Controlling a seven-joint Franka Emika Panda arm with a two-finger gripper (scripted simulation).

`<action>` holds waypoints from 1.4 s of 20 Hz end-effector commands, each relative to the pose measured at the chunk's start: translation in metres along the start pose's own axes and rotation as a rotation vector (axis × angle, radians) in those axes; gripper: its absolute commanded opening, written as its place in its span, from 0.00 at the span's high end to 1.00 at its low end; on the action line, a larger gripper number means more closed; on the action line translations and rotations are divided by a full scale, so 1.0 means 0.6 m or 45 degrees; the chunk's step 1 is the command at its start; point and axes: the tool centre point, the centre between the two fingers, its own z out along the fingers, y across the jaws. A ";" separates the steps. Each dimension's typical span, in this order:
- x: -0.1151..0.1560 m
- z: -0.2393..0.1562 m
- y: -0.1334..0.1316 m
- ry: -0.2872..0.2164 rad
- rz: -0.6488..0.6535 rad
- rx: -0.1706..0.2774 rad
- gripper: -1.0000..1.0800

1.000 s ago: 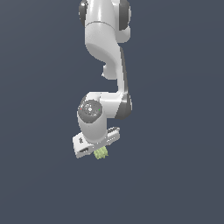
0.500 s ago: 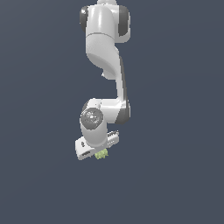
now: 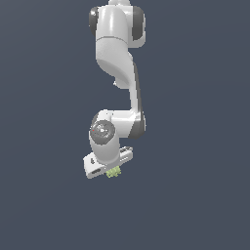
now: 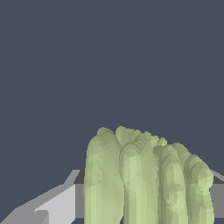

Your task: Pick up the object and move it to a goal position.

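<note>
Exterior view shows the white Panda arm hanging down against a plain dark grey-blue background, its gripper [image 3: 113, 168] at the bottom with a small pale yellow-green ridged chunk [image 3: 114, 172] directly under the hand, touching it. No table, surface or goal marker is visible anywhere, so which way the goal lies cannot be told.

In the wrist view the chunk [image 4: 146, 179] fills the lower middle of the picture, its lumpy ridges running lengthwise away from the camera, so its long axis seems roughly in line with the gripper's approach direction. Pale grey finger [image 4: 52, 205] surfaces flank it on either side, close against it. My reading is that the jaws are clamped on the chunk and it has not been lifted yet, though the contact faces themselves are hidden behind the object.

Since the object sits between the fingers right at the tips, the remaining move depends on keeping that clamp firm while travelling.
</note>
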 end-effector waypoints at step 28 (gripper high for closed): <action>-0.032 -0.316 0.117 0.001 -0.001 0.000 1.00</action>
